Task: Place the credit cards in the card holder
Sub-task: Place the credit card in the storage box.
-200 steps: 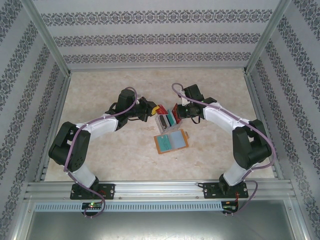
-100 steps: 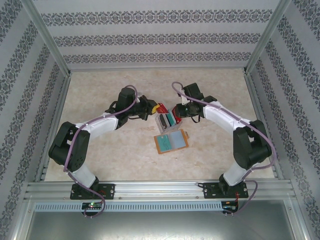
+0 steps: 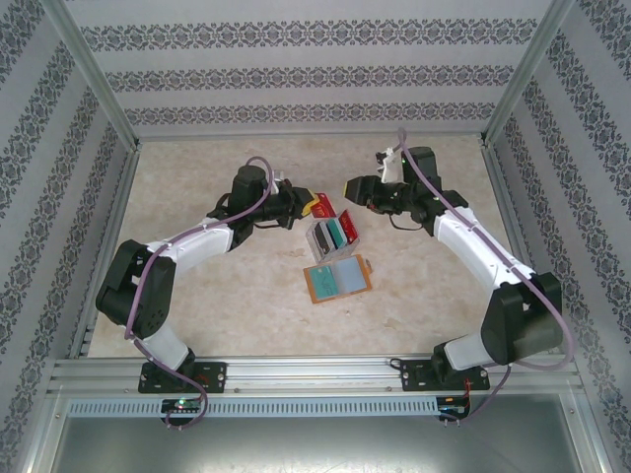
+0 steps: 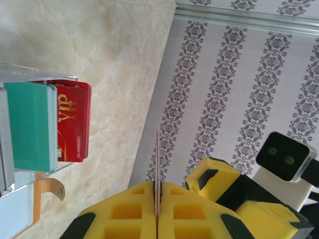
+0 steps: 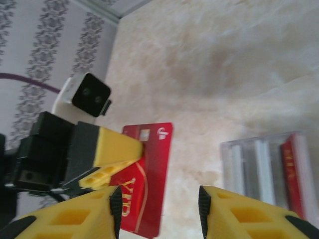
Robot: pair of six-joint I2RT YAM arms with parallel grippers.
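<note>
Left pincer clamps a red card, half hidden; right pincer gapes.

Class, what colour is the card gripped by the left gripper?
Red, with gold lettering; the card shows best in the right wrist view.

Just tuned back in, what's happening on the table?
The left gripper is shut on a red card, pinching it by one edge. The right gripper is open and empty beside it. More cards stand in a clear rack, and the wallet lies open just nearer the arm bases.
</note>
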